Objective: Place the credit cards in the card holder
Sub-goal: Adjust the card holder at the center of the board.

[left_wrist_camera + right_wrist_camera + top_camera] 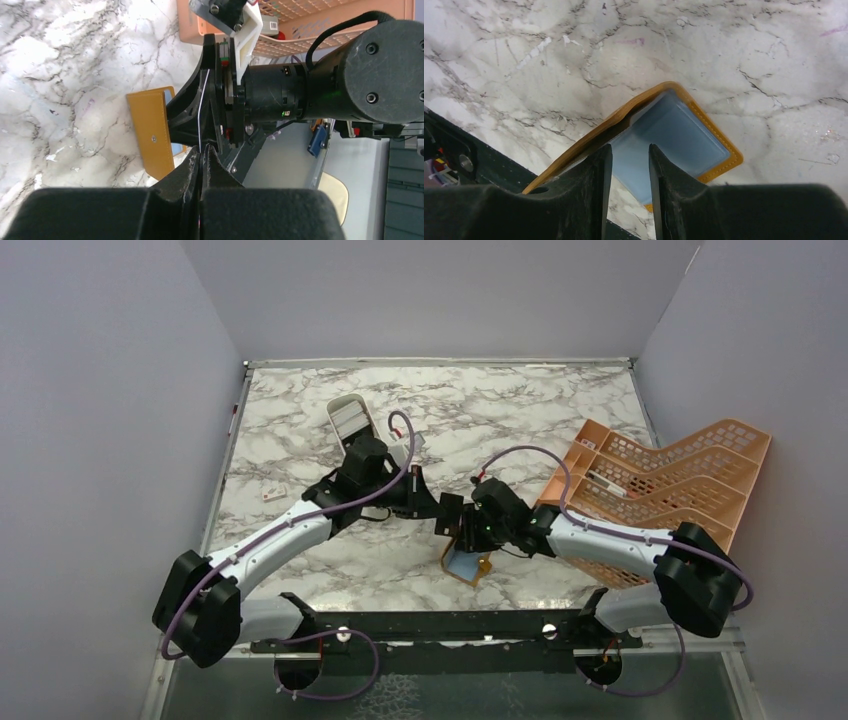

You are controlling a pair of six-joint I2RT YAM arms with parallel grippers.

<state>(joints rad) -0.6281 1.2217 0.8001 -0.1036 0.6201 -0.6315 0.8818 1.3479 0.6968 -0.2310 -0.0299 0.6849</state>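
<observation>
- The left hand (201,162) is pressed shut on a thin credit card (203,110). The card shows edge-on in the left wrist view and rises from the fingertips at lower centre.
- The right hand (630,155) has its fingers parted by a modest gap with nothing between them. It hangs just above the card holder (719,150).
- The card holder lies open on the marble desk (300,430), low in the centre of the overhead view, with one flap raised.
- Pale blue plastic sleeves line the inside of the card holder.
- An orange lattice rack (680,475) stands at the right.
- A white tray (350,418) lies in the upper middle.
</observation>
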